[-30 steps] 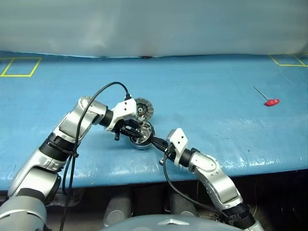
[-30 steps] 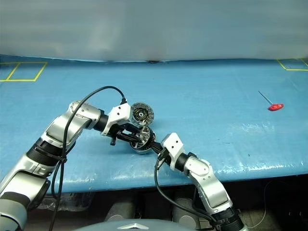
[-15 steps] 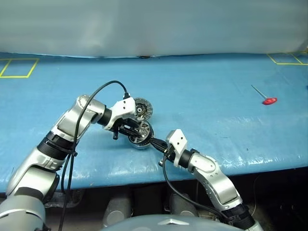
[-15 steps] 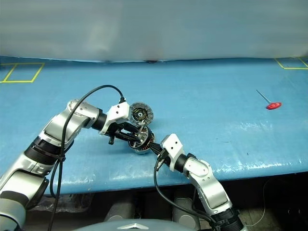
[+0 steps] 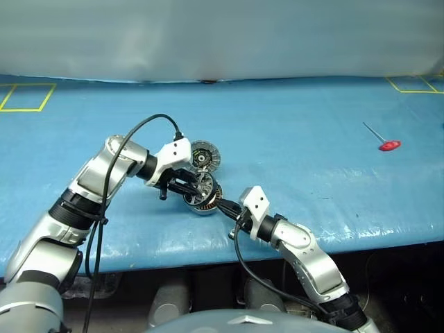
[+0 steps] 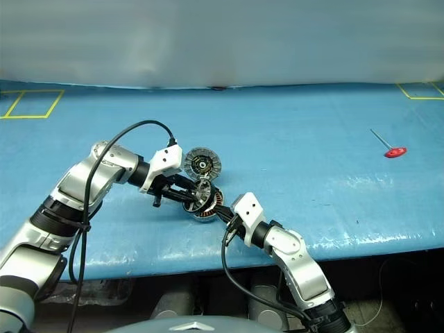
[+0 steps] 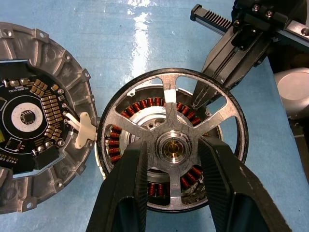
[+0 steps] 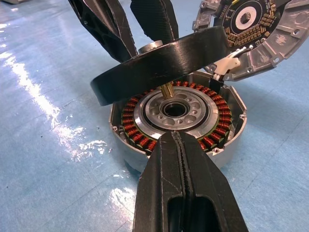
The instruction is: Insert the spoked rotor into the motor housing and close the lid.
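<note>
Copper windings ring the pale centre of the motor housing (image 8: 176,118), which sits on the blue table (image 5: 298,125) near its front edge. We hold the spoked rotor (image 7: 172,145) in our left gripper (image 7: 171,169), the two black fingers (image 7: 130,183) partly open and pinching its silver hub from either side. The rotor hangs tilted just above the housing mouth, its short shaft aimed at the centre bore but not yet seated. Our right gripper (image 8: 179,159) is fully closed with nothing in it, its tip pressed against the housing's near rim, apparently to steady it.

To do this step well, we judge that we should level the rotor first so the black rim is parallel to the housing mouth, then centre the shaft over the bore and lower it straight. The windings may well pull the rim sideways, so a firm pinch and a steady brace on the housing matter. The lid (image 7: 34,121) lies open beside the housing, circuit board side up, joined by a white connector (image 7: 84,136) and wires; we should keep the rotor clear of them.

Counted: one rotor, one housing, one lid, two grippers, and one red-handled tool (image 5: 383,139) lying well apart to the right.
</note>
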`<state>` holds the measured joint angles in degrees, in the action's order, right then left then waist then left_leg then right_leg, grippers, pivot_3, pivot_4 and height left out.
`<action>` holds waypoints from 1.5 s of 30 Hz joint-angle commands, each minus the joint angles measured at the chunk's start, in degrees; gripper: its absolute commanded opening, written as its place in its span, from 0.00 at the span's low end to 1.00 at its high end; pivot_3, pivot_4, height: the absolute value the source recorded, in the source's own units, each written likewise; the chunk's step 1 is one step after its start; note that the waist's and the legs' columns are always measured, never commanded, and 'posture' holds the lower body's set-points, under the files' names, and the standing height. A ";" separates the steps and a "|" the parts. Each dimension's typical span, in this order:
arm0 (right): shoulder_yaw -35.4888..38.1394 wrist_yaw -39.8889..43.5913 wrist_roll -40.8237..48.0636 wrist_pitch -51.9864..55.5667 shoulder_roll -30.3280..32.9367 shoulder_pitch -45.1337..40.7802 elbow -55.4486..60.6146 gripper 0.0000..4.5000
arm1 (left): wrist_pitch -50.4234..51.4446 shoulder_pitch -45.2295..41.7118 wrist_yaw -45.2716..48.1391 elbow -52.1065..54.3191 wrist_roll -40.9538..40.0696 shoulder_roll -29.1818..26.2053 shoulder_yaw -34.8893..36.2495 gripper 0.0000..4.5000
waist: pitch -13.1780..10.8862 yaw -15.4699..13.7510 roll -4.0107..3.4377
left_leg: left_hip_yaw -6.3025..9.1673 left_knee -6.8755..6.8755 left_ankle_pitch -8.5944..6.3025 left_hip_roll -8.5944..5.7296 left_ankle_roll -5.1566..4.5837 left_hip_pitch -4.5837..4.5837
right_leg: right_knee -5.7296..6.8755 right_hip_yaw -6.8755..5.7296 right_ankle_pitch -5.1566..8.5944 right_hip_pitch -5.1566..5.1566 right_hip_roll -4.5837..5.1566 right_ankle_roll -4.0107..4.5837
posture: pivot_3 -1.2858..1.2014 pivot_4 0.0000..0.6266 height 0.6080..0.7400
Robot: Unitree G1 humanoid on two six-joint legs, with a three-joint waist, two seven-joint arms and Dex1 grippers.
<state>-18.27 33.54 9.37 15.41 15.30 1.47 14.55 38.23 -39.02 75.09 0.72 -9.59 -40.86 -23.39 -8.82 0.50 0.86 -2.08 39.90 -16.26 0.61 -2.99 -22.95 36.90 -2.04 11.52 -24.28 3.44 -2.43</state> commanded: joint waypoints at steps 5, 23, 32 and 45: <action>-0.11 -0.35 0.02 -0.80 -0.32 -0.05 1.34 0.00 | -0.31 -1.20 1.94 0.81 1.33 -1.25 -1.75 0.31 | 0.00 0.07 0.00 | -0.01 0.00 0.00 0.00 0.00 0.00 | 0.01 0.01 0.00 -0.01 -0.01 0.00 | 0.52 0.24 1.00; 0.05 -0.05 0.06 -1.13 -0.03 -0.18 1.33 0.00 | 0.40 -1.80 1.90 1.25 2.71 -1.57 -2.32 0.31 | 0.00 0.16 0.00 | -0.02 0.00 0.01 0.03 0.01 0.01 | 0.04 0.03 0.00 -0.02 -0.05 0.00 | 0.52 0.24 1.00; 1.38 -0.18 0.74 -1.27 0.52 0.52 2.11 0.00 | 1.49 -2.54 0.55 2.00 1.96 -0.48 -1.43 0.31 | 0.00 0.09 0.00 | -0.03 0.00 0.01 0.01 0.01 0.01 | 0.04 0.04 -0.02 -0.02 -0.04 -0.02 | 0.52 0.24 1.00; 3.78 -0.72 1.03 -1.18 1.74 1.61 2.86 0.00 | 1.88 -2.63 1.03 2.23 2.20 -0.29 -2.77 0.31 | 0.00 0.07 0.00 | -0.05 0.00 0.01 0.01 0.01 0.01 | 0.04 0.07 -0.02 -0.02 -0.04 -0.02 | 0.52 0.24 1.00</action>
<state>-15.35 32.92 9.65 15.22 17.09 2.95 14.82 39.91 -40.69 75.42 1.08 -7.38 -41.12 -25.62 -8.82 0.57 0.86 -2.13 39.91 -16.25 0.62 -2.98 -22.94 36.94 -1.96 11.50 -24.30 3.40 -2.45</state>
